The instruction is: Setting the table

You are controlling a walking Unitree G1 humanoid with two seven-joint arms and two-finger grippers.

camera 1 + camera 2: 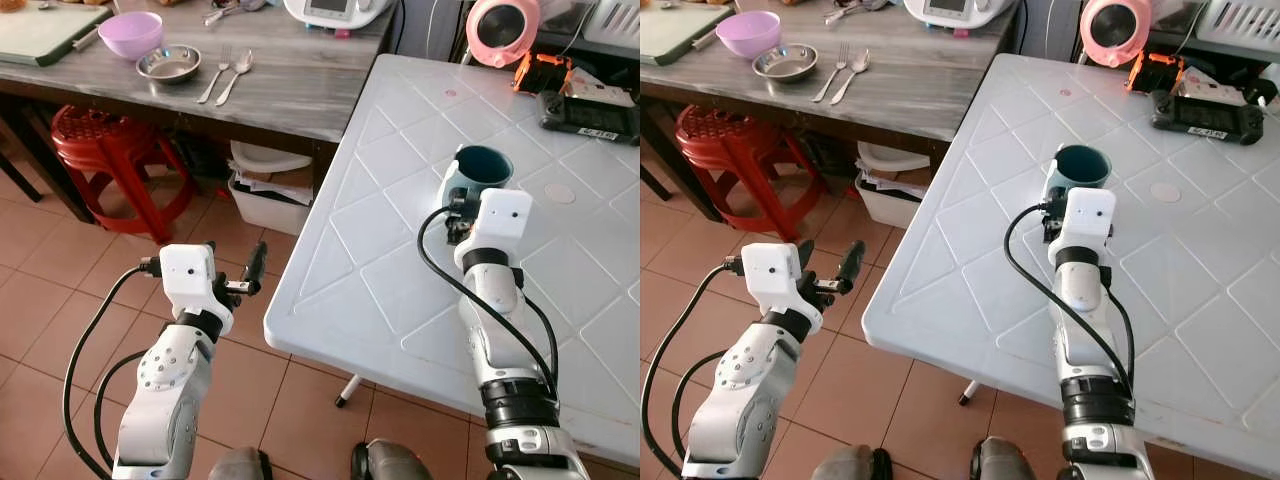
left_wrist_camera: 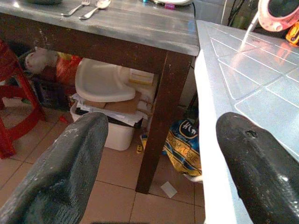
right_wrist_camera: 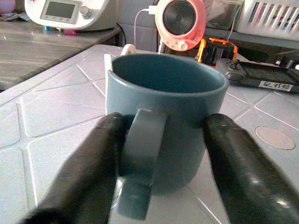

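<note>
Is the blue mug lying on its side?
No, the blue mug stands upright on the white table, its open mouth facing up, between the right gripper's fingers.
</note>
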